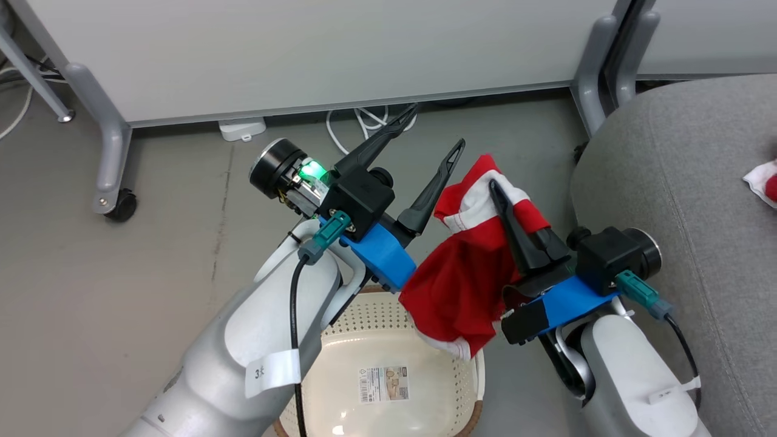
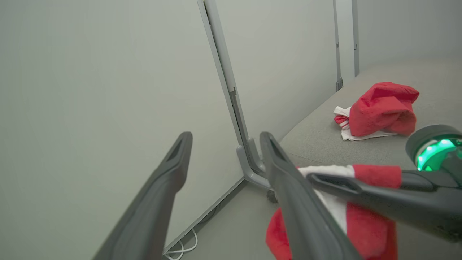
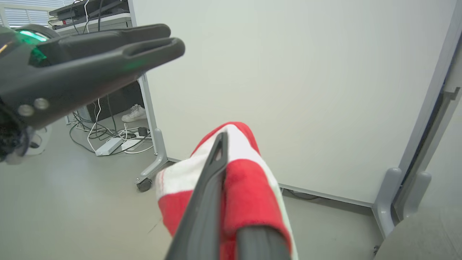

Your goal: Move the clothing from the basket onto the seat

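Note:
My right gripper (image 1: 493,185) is shut on a red and white garment (image 1: 461,285), which hangs from its fingers above the right side of the basket (image 1: 376,315). In the right wrist view the garment (image 3: 249,187) drapes over my right gripper (image 3: 225,144) and hides one finger. The cream basket's inside shows just a label. My left gripper (image 1: 438,126) stands open and empty, just left of the held garment. A second red garment (image 2: 382,108) lies crumpled on the grey seat (image 2: 325,137). That seat (image 1: 668,182) rises right of my right arm.
White partition panels (image 1: 303,54) on grey legs with castors (image 1: 121,206) stand behind the basket. Cables (image 1: 364,121) lie on the floor under the panel. More cables, a power strip (image 3: 108,144) and a white shoe (image 3: 133,113) lie far left.

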Motion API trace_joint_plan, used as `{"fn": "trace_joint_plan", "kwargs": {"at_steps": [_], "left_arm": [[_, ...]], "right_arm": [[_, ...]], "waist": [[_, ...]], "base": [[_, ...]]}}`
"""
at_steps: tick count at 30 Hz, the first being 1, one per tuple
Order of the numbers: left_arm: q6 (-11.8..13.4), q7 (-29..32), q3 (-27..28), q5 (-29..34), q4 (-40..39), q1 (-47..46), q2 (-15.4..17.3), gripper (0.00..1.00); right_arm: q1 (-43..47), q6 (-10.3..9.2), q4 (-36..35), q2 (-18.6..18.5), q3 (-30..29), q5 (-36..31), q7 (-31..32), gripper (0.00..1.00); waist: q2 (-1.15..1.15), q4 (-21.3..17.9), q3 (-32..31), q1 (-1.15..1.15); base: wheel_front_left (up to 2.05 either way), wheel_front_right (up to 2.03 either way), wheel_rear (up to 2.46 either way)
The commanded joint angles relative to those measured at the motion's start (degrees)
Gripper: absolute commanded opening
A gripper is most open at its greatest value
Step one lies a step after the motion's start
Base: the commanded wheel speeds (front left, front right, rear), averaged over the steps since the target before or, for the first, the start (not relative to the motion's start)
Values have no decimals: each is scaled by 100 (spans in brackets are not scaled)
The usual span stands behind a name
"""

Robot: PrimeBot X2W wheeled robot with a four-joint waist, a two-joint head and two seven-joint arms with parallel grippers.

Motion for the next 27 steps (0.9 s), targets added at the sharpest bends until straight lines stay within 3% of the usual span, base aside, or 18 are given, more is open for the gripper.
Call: {"fn": "trace_joint_plan", "kwargs": {"at_steps": [1,27], "left_arm": [[-11,-27,-24,38,-15,-60,28,100],[-13,-21,-659,-19,-79,-376,124,100]], "right_arm": [[-74,1,-50,0,-94,-63,-22,0],[142,1,-548,0,-1624,-391,-22,0]], "waist": [[0,-144,115,0],[0,-1516,862,0]], "base": [[0,0,0],[0,0,0]]}}
